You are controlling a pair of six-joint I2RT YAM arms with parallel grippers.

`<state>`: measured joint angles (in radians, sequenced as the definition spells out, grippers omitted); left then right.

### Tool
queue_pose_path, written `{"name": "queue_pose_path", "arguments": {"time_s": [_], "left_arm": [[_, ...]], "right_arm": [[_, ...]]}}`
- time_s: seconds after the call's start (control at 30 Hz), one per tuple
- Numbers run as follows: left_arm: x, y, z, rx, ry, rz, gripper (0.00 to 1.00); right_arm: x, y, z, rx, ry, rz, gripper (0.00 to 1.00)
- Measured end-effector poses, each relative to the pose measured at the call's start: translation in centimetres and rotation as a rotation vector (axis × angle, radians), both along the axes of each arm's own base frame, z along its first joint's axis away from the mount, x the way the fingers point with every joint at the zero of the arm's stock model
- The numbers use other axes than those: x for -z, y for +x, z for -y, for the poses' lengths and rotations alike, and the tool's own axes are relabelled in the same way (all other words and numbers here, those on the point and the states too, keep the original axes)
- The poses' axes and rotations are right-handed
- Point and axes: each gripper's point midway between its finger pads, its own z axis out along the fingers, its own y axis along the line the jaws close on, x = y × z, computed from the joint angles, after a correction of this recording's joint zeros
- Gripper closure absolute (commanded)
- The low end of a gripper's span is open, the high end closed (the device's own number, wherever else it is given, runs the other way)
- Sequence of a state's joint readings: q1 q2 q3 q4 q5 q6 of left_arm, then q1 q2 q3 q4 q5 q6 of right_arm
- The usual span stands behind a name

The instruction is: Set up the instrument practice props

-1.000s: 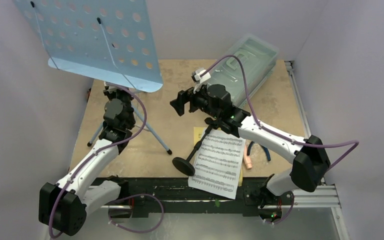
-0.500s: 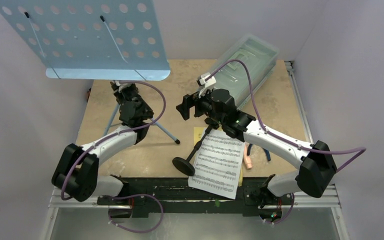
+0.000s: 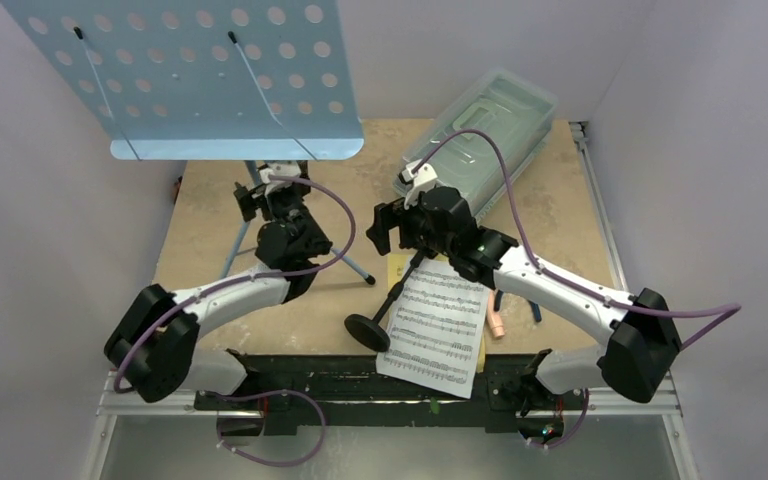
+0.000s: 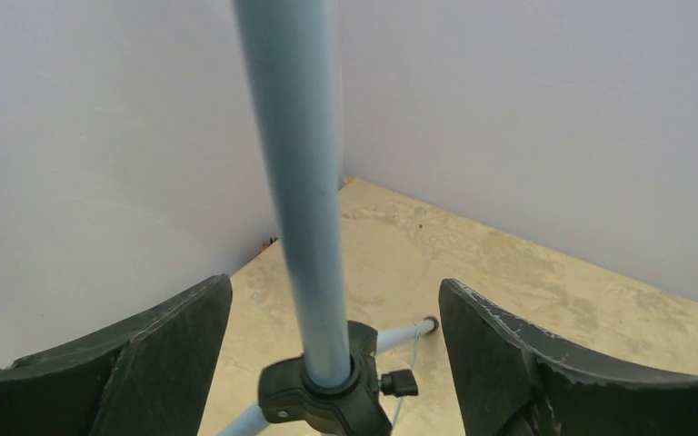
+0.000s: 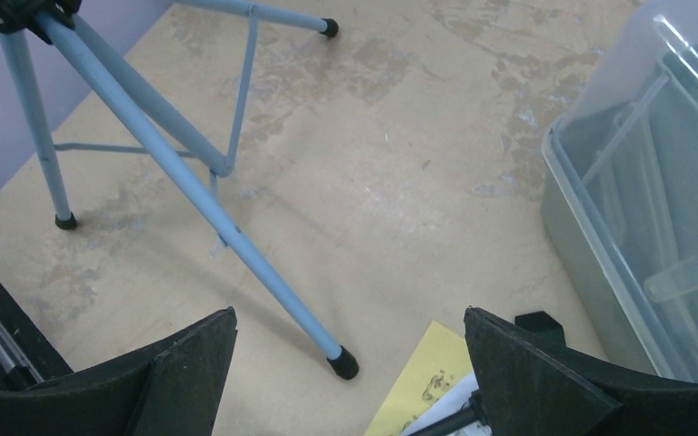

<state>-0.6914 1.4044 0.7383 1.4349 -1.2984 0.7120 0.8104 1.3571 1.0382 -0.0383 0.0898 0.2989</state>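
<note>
Light blue perforated music stand, upright on tabletop, rear left. Left end effector spread open around its pole, apparently not touching. Right end effector open, empty. Music sheets and black mic stand lie front centre.

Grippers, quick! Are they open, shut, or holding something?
Left gripper: open, jaws either side of the music stand pole, not touching it.
Right gripper: open, holding nothing.

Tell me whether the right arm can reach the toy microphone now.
Probably yes: the toy microphone lies uncovered beside the music sheets, and the right hand is open and empty.
</note>
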Motion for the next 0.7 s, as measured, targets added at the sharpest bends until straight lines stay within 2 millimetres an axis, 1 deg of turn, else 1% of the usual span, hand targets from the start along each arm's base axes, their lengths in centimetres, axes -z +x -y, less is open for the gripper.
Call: {"name": "queue_pose_path", "arguments": {"time_s": [0.1, 0.17, 0.2, 0.37, 0.5, 0.6, 0.7], "left_arm": [[-0.5, -0.6, 0.3, 0.072, -0.017, -0.015, 0.03], [-1.3, -1.0, 0.6, 0.158, -0.051, -0.002, 0.01], [-1.3, -1.3, 0.7, 0.189, -0.062, -0.007, 0.0], [-0.1, -2.2, 2.4, 0.394, -0.114, -0.085, 0.0], [0.1, -3.8, 4.2, 0.588, -0.131, -0.143, 0.0], [-0.2, -5.8, 5.3, 0.742, -0.149, -0.168, 0.0], [-0.8, -7.6, 5.8, 0.839, -0.177, -0.178, 0.0]], "right_arm": [[0.3, -0.6, 0.6, -0.001, -0.009, -0.009, 0.01], [0.4, -0.8, 0.8, -0.001, -0.009, -0.01, 0.01], [0.4, -0.9, 0.9, 0.0, -0.009, -0.011, 0.01], [0.5, -1.1, 1.1, 0.003, -0.01, -0.023, 0.01], [0.7, -1.8, 1.8, 0.005, -0.026, -0.042, 0.01], [1.5, -2.4, 3.2, 0.025, -0.065, -0.052, 0.01], [3.3, -3.1, 5.3, 0.077, -0.126, -0.09, 0.01]]}}
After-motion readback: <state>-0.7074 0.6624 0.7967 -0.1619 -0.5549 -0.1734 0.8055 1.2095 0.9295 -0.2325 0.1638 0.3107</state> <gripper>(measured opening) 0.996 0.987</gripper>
